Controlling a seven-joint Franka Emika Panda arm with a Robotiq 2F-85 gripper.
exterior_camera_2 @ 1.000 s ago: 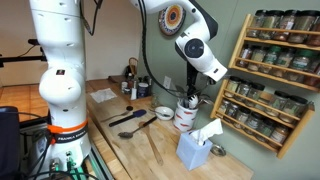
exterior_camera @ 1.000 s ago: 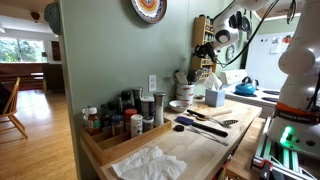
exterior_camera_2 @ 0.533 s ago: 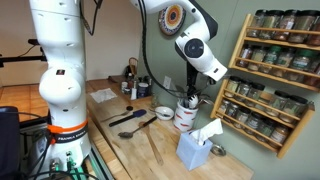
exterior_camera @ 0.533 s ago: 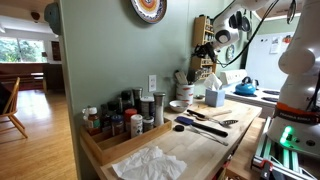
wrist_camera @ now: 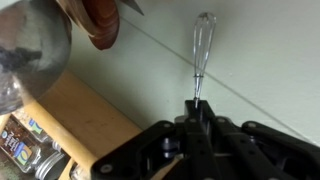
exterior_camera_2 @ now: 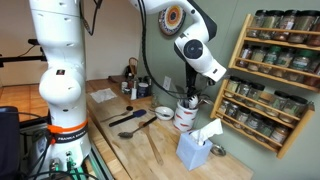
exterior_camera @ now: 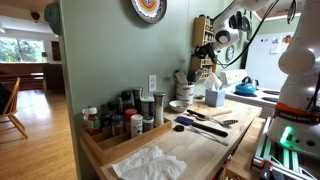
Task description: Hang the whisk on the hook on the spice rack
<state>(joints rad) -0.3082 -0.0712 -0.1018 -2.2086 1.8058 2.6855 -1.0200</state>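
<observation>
We see the desk (exterior_camera: 195, 150) carrying the lot, the arm (exterior_camera_2: 190, 40) bent down over it, and the spice rack (exterior_camera_2: 272, 80) on the wall at 3 o'clock from the white utensil crock (exterior_camera_2: 185, 118). The end effector (exterior_camera_2: 190, 95) hangs just above that crock at its 12 o'clock, apart from the rack. In the wrist view its fingers are pinched on the thin handle of the whisk (wrist_camera: 203, 40), with the wire end pointing to 12 o'clock.
</observation>
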